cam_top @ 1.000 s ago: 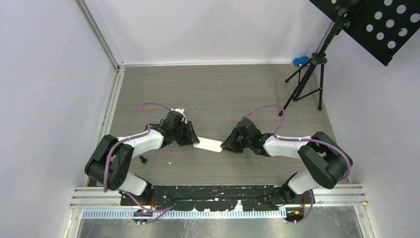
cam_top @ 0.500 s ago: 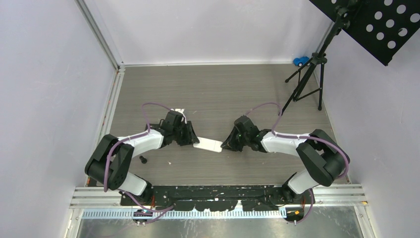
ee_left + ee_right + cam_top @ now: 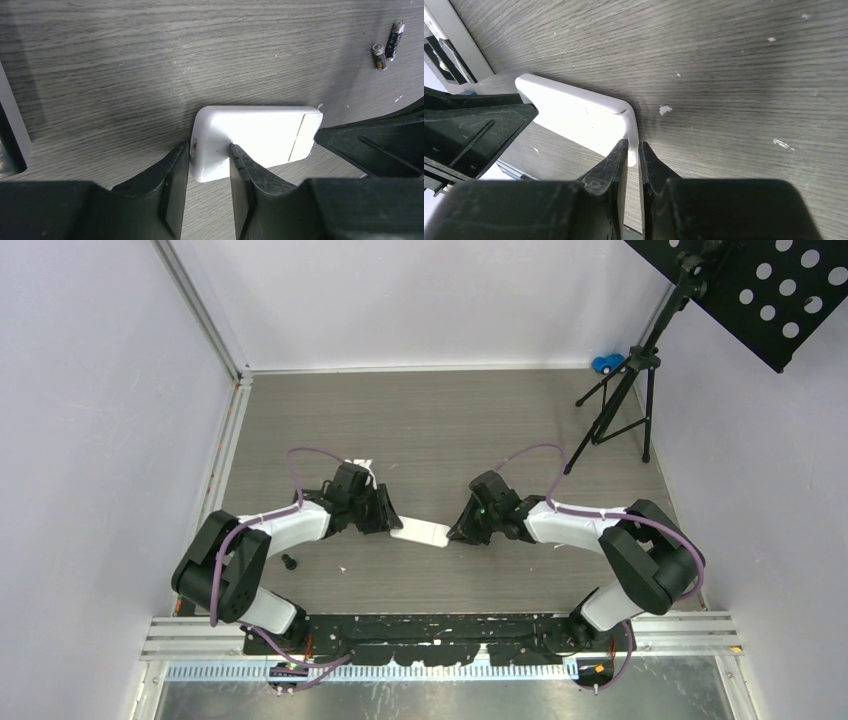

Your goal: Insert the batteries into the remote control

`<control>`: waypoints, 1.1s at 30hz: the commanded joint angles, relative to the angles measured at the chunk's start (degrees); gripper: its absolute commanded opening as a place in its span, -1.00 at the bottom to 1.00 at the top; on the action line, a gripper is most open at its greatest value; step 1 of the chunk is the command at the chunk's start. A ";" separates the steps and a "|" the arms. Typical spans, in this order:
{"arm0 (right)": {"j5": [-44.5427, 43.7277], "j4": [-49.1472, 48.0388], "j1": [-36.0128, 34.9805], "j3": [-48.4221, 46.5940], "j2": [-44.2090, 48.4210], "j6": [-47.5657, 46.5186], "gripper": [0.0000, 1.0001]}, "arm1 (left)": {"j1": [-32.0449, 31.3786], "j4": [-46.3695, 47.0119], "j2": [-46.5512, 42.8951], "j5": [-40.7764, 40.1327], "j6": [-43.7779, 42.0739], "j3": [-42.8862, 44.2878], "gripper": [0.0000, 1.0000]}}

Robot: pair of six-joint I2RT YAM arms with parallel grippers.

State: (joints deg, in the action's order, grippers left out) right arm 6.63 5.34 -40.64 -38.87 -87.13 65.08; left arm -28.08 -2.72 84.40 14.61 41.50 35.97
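The white remote control (image 3: pixel 420 533) lies flat on the wooden table between my two arms. My left gripper (image 3: pixel 210 150) is shut on its near end, one finger at the short end, the other on the near long side. At the far end a seam marks off the cover panel (image 3: pixel 306 134). My right gripper (image 3: pixel 634 146) is pinched almost fully together on the thin corner edge of that end of the remote (image 3: pixel 579 112). Two batteries (image 3: pixel 395 41) (image 3: pixel 379 55), dark with silvery ends, lie loose on the table beyond the remote in the left wrist view.
A small black knob (image 3: pixel 289 562) lies near the left arm's base. A black tripod stand (image 3: pixel 620 410) with a perforated plate stands at the back right, with a blue toy (image 3: pixel 604 364) behind it. Walls close in the table on three sides.
The right wrist has shifted slightly left and back toward the remote's end, and its jaws have narrowed onto the edge. The left arm and the remote have stayed put.
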 commanded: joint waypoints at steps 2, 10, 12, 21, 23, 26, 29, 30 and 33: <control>-2.99 3.74 -0.65 -2.44 -0.54 -4.22 -0.66 | -0.40 1.03 1.22 1.57 -0.54 -1.56 -0.31; -0.54 2.28 -1.10 -2.82 -2.03 -2.67 -0.73 | -0.40 3.58 2.05 3.87 1.38 -3.19 -0.39; 0.52 -0.90 -1.10 -1.84 -2.30 -0.96 -0.73 | -0.40 5.04 2.45 4.55 2.44 -3.84 -0.40; 3.61 -7.31 -1.58 -3.17 -5.50 1.71 -0.74 | -0.49 10.15 4.92 7.40 5.61 -6.20 -0.46; 3.57 -7.80 -1.78 -4.04 -6.39 1.87 -0.74 | -0.64 11.13 5.42 7.65 6.08 -6.74 -0.47; 3.33 -9.59 -2.15 -4.89 -7.58 2.42 -0.74 | -1.03 12.12 6.01 7.76 6.63 -7.25 -0.48; 1.82 -12.23 -2.25 -4.37 -7.00 2.38 -0.74 | -1.10 12.20 6.02 7.79 6.66 -7.55 -0.48; 0.69 -12.35 -2.25 -4.11 -5.93 1.62 -0.74 | -1.10 11.50 5.85 7.71 6.29 -7.60 -0.45; -2.61 -9.34 -2.23 -3.70 -0.89 -2.77 -0.68 | -0.94 8.24 4.78 5.90 4.89 -6.69 -0.35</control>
State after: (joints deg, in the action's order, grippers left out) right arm 10.85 6.37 -41.19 -41.50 -90.00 64.60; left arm -25.85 12.45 86.63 16.16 46.26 30.98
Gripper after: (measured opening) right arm 0.148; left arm 0.303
